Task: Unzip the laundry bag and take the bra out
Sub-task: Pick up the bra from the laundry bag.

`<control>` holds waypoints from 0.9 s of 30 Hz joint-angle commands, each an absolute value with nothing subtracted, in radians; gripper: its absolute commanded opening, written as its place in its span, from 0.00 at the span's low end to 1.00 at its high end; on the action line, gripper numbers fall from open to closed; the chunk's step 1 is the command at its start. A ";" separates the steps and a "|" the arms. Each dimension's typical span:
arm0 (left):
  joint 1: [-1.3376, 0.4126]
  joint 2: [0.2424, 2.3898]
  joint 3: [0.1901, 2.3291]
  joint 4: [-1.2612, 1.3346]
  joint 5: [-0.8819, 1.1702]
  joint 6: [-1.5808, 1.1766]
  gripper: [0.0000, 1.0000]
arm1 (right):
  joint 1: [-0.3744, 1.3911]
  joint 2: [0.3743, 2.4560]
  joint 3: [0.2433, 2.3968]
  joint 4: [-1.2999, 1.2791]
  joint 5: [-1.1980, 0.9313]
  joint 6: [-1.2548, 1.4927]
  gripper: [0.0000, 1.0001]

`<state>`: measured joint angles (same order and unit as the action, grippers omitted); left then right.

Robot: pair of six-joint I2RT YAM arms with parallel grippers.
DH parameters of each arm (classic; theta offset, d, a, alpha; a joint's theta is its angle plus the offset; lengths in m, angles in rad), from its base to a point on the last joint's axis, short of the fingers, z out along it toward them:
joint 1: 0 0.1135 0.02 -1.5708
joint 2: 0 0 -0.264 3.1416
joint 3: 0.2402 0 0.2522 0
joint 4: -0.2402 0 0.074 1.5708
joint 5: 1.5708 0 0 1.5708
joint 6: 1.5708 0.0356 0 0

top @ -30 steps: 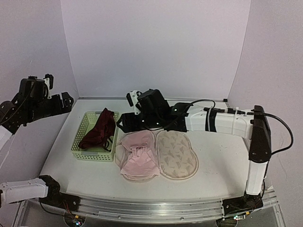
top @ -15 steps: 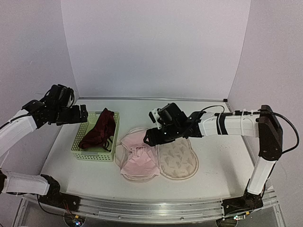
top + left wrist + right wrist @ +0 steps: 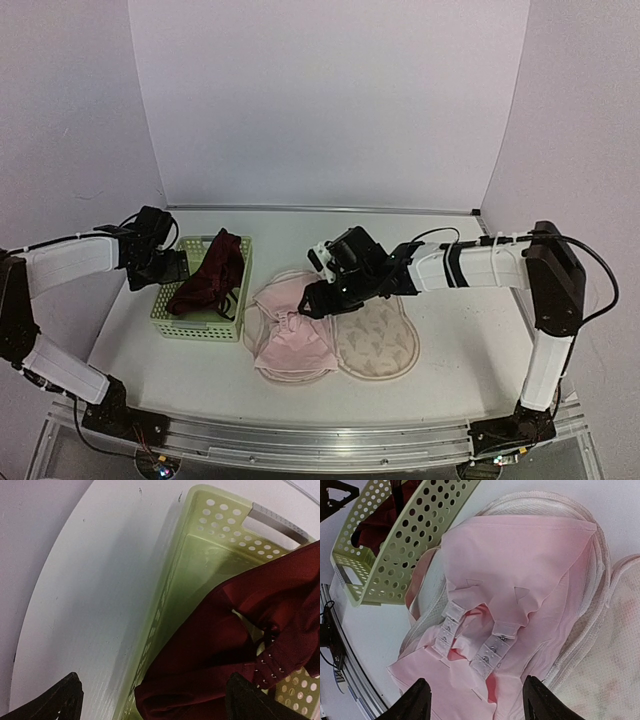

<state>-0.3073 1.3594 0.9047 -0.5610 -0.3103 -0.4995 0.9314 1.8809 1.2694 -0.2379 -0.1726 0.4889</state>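
Note:
The laundry bag (image 3: 378, 340) lies unzipped and spread flat in two lobes, cream with small sprigs. A pink bra (image 3: 290, 335) rests on its left lobe, hook tabs facing up. My right gripper (image 3: 312, 297) hovers just above the bra's far part. In the right wrist view the gripper (image 3: 476, 690) is open, its fingers on either side of the bra's (image 3: 520, 570) hook tabs, with the bag's lining (image 3: 615, 630) to the right. My left gripper (image 3: 172, 272) is open over the basket's left rim, holding nothing (image 3: 152, 695).
A light-green perforated basket (image 3: 195, 325) stands left of the bag and holds a dark red garment (image 3: 210, 275). The left wrist view shows the basket wall (image 3: 220, 515) and that garment (image 3: 215, 645) close below. Purple walls enclose the table.
The left arm swung down from high on the left to the basket's left rim. The right gripper came forward and down from behind the bag onto the pink bra.

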 commanded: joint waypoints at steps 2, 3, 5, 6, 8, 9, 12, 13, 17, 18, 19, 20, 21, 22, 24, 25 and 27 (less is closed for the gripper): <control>-0.288 1.408 0.881 -0.459 -0.337 -0.518 0.99 | 0.917 1.939 1.317 -0.191 -0.198 0.498 0.63; -0.280 1.417 0.877 -0.452 -0.337 -0.514 0.99 | 0.916 1.953 1.324 -0.187 -0.205 0.502 0.63; -0.265 1.436 0.866 -0.433 -0.325 -0.505 0.98 | 0.917 1.975 1.333 -0.180 -0.206 0.516 0.63; -0.260 1.443 0.862 -0.422 -0.316 -0.502 0.98 | 0.916 1.982 1.336 -0.175 -0.203 0.521 0.63; -0.253 1.456 0.853 -0.407 -0.304 -0.497 0.96 | 0.915 1.991 1.338 -0.167 -0.204 0.531 0.63; -0.251 1.460 0.850 -0.400 -0.297 -0.494 0.96 | 0.915 1.996 1.340 -0.164 -0.205 0.534 0.63; -0.249 1.470 0.845 -0.379 -0.280 -0.483 0.92 | 0.915 2.010 1.344 -0.156 -0.232 0.542 0.62; -0.248 1.474 0.844 -0.374 -0.276 -0.480 0.91 | 0.916 2.012 1.343 -0.147 -0.252 0.547 0.62; -0.247 1.493 0.837 -0.354 -0.249 -0.467 0.85 | 0.916 2.008 1.322 -0.095 -0.315 0.566 0.58; -0.248 1.496 0.834 -0.347 -0.243 -0.463 0.84 | 0.915 2.007 1.323 -0.092 -0.322 0.569 0.57; -0.248 1.499 0.831 -0.340 -0.237 -0.459 0.83 | 0.915 2.007 1.324 -0.089 -0.326 0.572 0.56; -0.248 1.503 0.829 -0.333 -0.230 -0.455 0.81 | 0.915 2.008 1.326 -0.086 -0.329 0.575 0.55; -0.248 1.507 0.827 -0.326 -0.223 -0.453 0.80 | 0.915 2.010 1.327 -0.082 -0.333 0.580 0.54; -0.248 1.511 0.825 -0.321 -0.215 -0.451 0.78 | 0.914 2.014 1.327 -0.075 -0.340 0.587 0.54; -0.247 1.519 0.822 -0.310 -0.200 -0.449 0.74 | 0.915 2.031 1.331 -0.057 -0.352 0.605 0.53; -0.247 1.523 0.820 -0.303 -0.192 -0.448 0.72 | 0.915 2.044 1.338 -0.053 -0.357 0.613 0.52; -0.247 1.530 0.817 -0.293 -0.177 -0.445 0.69 | 0.914 2.066 1.343 -0.035 -0.366 0.635 0.50</control>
<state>-0.2520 1.5200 0.8227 -0.3531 -0.2184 -0.4629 0.9150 2.0212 1.2980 -0.1150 -0.3252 0.5892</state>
